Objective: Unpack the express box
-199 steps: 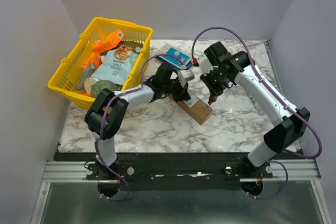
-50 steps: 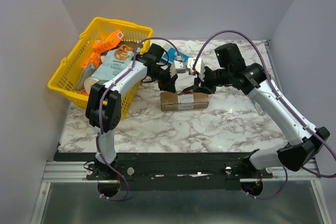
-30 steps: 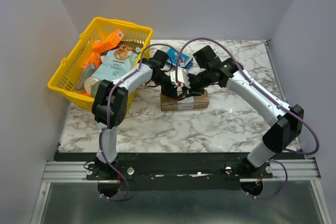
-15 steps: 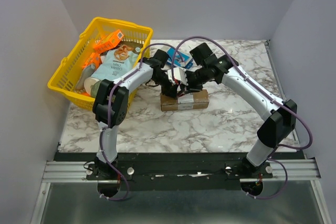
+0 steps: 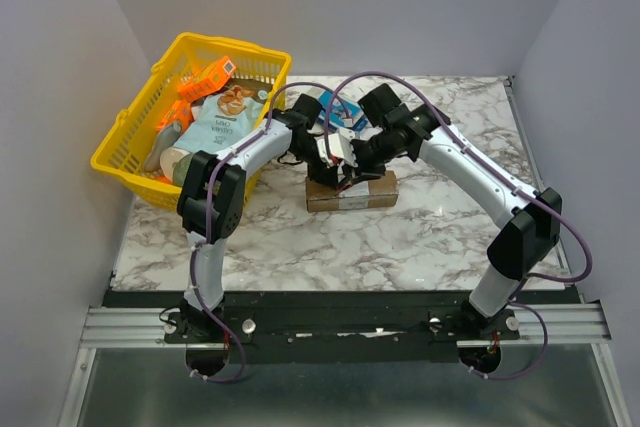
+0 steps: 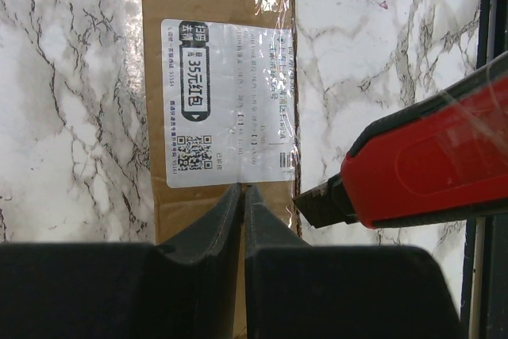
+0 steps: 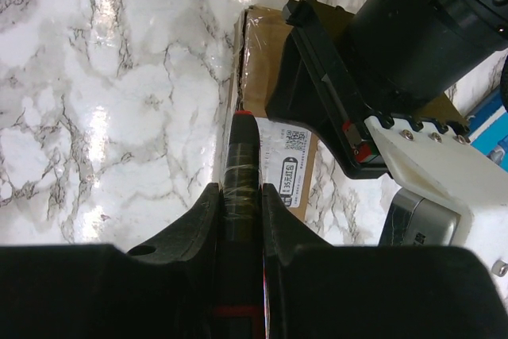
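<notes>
The express box (image 5: 372, 193), a long brown carton with a white label (image 6: 230, 105), lies flat on the marble table. My left gripper (image 6: 242, 188) is shut and empty, its tips resting on the box's top at the label's edge (image 5: 326, 163). My right gripper (image 7: 240, 192) is shut on a red-and-black utility knife (image 7: 241, 156). The knife's dark tip (image 6: 317, 204) sits at the box's taped long edge, right beside the left fingers. The box (image 7: 262, 45) runs away under the left gripper's body (image 7: 333, 93). Whether a blade touches the tape I cannot tell.
A yellow basket (image 5: 130, 137) full of packets and orange items stands at the back left. A small blue-and-white box (image 5: 335, 105) lies just behind the two grippers. Grey walls close the table at the back and on both sides.
The box, earlier lying slantwise on the table, now lies straight. Over the last second the right gripper with the knife edged left toward the left gripper. The left gripper stayed on the box.
</notes>
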Tool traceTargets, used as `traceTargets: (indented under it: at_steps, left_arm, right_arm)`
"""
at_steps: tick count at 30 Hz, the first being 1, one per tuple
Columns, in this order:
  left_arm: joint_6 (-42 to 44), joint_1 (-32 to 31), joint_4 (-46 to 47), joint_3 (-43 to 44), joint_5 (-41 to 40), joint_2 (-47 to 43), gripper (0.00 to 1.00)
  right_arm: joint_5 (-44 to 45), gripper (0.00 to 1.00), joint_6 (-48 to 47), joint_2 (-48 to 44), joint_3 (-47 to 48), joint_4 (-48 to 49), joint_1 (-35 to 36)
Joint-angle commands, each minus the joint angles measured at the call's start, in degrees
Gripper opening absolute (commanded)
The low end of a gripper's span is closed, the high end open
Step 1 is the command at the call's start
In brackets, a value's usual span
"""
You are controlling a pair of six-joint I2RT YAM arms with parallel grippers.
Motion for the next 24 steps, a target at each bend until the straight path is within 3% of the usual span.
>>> traceTargets:
  at_steps: [1,15,24]
  left_arm:
    - [1.1,-0.4,0.5,0.0,-3.5,3.1,0.15]
    - [0.5,-0.4,0.5,1.2,-3.4,4.0,0.15]
    - [0.4,-0.5,0.7,1.2,-3.1,4.0,0.15]
  right_arm:
    - [1.2,0.00,-1.2,1.1,1.2,-1.1,0.4]
    - [0.5,0.00,-2.4,1.2,2.2,-5.7,0.5]
    - [2.3,0.00,-0.5,0.3,2.4,-3.7,0.7]
